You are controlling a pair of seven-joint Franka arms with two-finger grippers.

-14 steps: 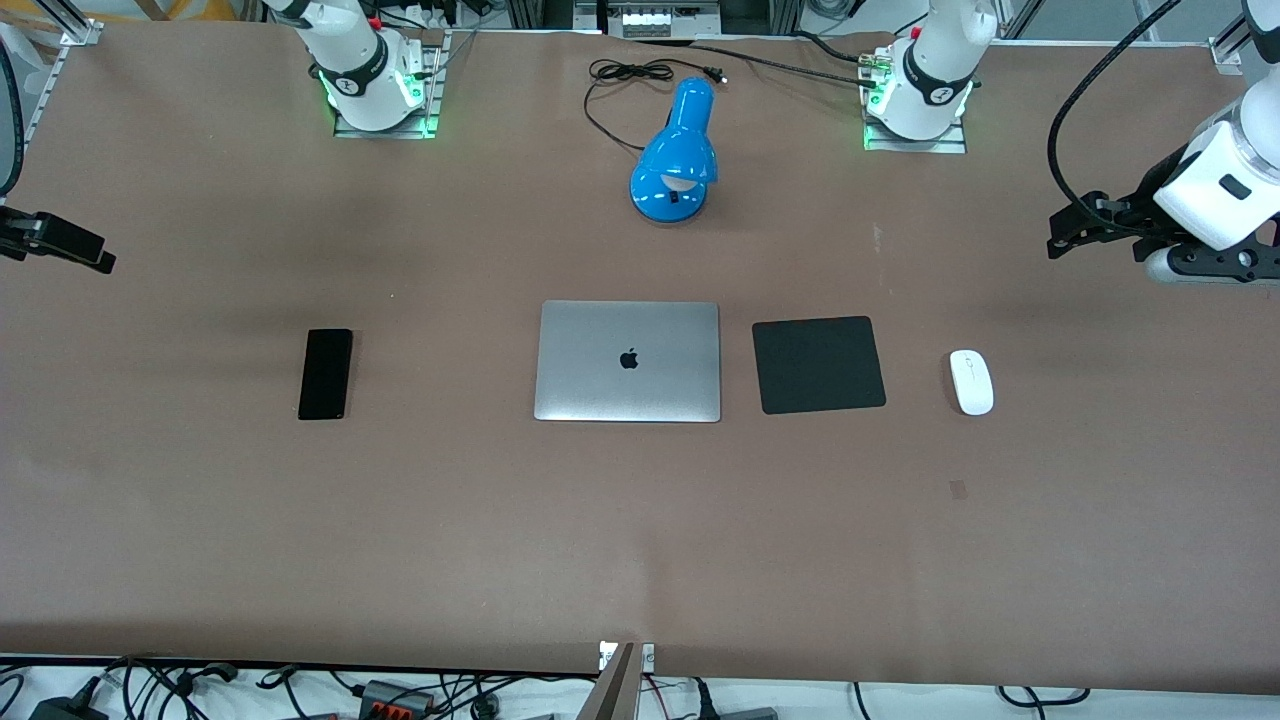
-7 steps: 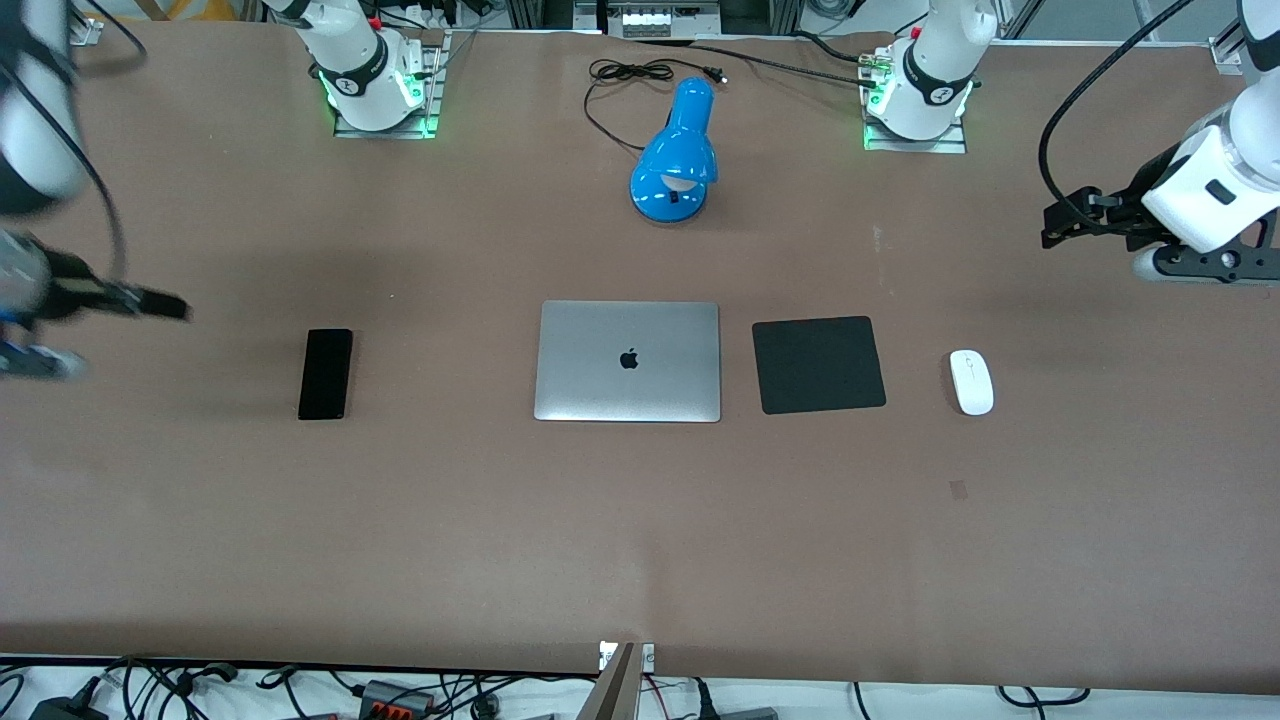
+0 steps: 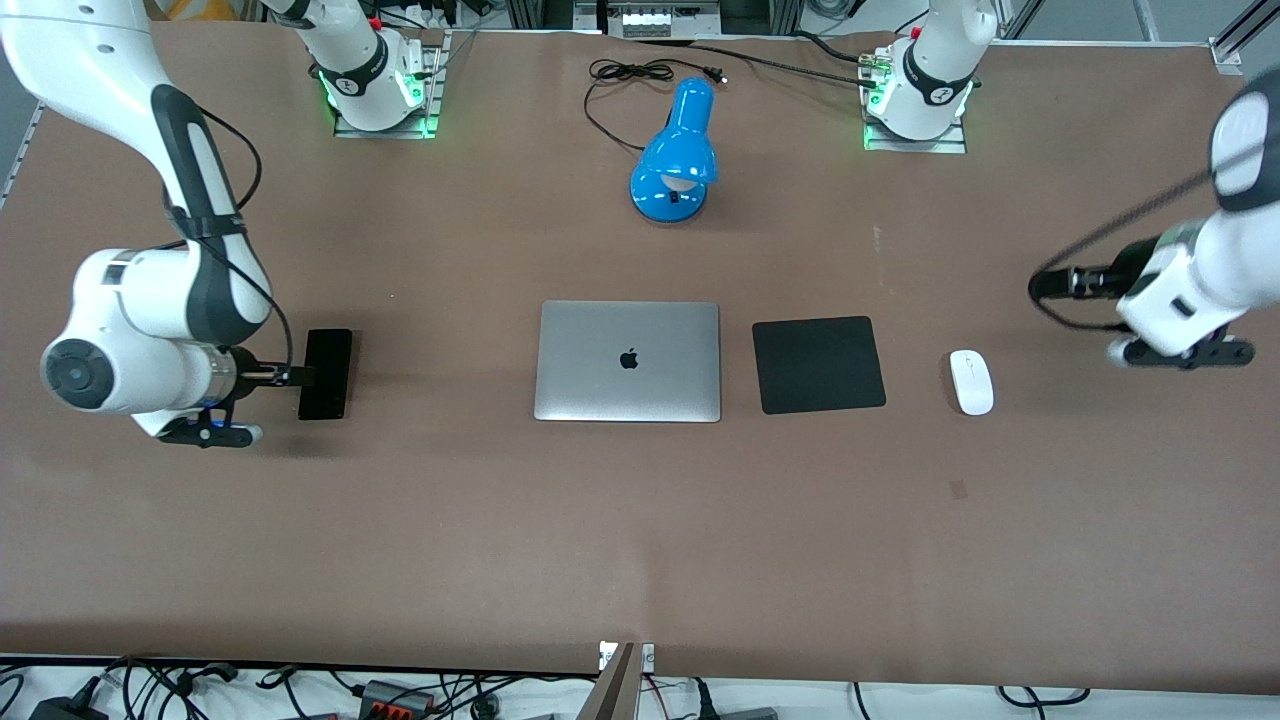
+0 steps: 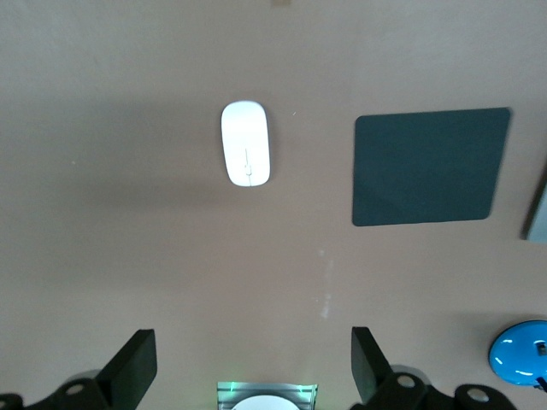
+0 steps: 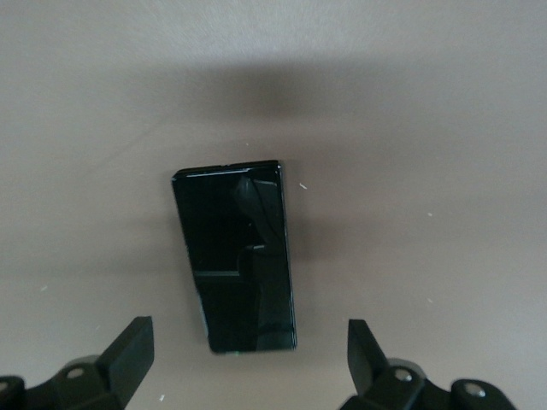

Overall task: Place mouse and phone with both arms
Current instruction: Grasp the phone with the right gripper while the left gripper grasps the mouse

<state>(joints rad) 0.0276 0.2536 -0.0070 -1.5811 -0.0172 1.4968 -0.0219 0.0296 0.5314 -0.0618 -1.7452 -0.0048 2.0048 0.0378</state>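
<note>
The black phone point(image 3: 325, 373) lies flat on the brown table toward the right arm's end. My right gripper point(image 3: 286, 376) hangs open and empty above the table, right beside the phone. In the right wrist view the phone point(image 5: 235, 256) lies just ahead of the open gripper point(image 5: 248, 354), outside its fingers point(image 5: 128, 352). The white mouse point(image 3: 971, 381) lies toward the left arm's end, beside the black mouse pad point(image 3: 818, 364). My left gripper point(image 3: 1045, 285) is open and empty over bare table near the mouse. In the left wrist view the mouse point(image 4: 245, 143) is well ahead of the gripper point(image 4: 250, 371).
A closed silver laptop point(image 3: 628, 361) lies mid-table between the phone and the mouse pad. A blue desk lamp point(image 3: 675, 150) with its black cord stands farther from the camera than the laptop. The left wrist view also shows the pad point(image 4: 427, 166) and the lamp point(image 4: 520, 354).
The right arm has swung in from the table's end and brought its gripper down beside the phone. The left gripper has moved in and lowered toward the mouse. Phone and mouse have not moved.
</note>
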